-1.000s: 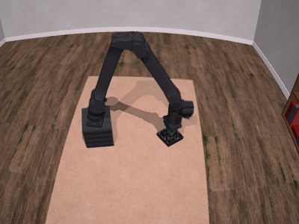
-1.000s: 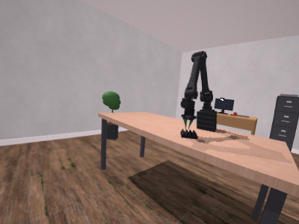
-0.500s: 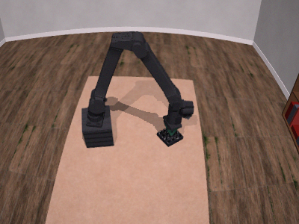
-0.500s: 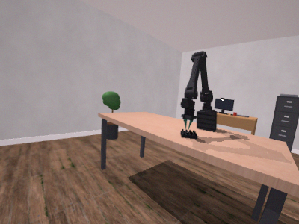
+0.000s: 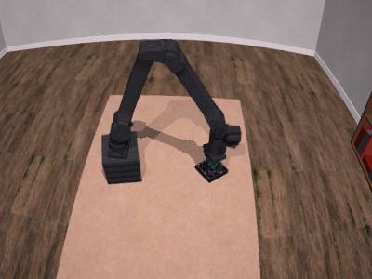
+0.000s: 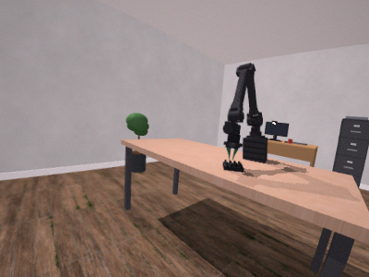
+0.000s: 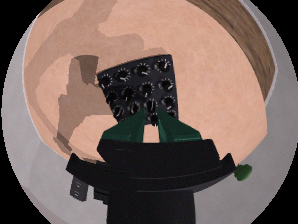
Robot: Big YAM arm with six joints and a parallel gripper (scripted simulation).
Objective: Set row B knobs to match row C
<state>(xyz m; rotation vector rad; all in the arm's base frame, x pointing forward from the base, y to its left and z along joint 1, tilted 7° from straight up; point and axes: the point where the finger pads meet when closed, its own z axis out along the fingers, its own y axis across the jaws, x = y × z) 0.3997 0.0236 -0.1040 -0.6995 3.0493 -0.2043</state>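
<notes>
Top: high, facing down | exterior: low, far, tableward | wrist: close above claw [image 5: 214, 164] [image 6: 232, 159] [image 7: 151, 117]

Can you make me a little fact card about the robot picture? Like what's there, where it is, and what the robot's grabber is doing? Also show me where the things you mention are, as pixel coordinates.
robot: one black arm [image 5: 197, 88] [image 6: 239, 94] on a black block [image 5: 122, 168] [image 6: 255, 149]
end effector: green-tipped, pointing down at the knob box; fingertips apart [image 5: 213, 164] [image 6: 232, 157] [image 7: 151, 117]
held thing: cannot tell
knob box: dark, with rows of knobs and white marks [image 5: 211, 177] [image 6: 233, 168] [image 7: 136, 75]
table: light wooden top [image 5: 163, 223] [image 6: 184, 152] [image 7: 215, 90]
plant: round and green, beyond the table [image 6: 137, 124]
knob directions: too small to read surely
</notes>
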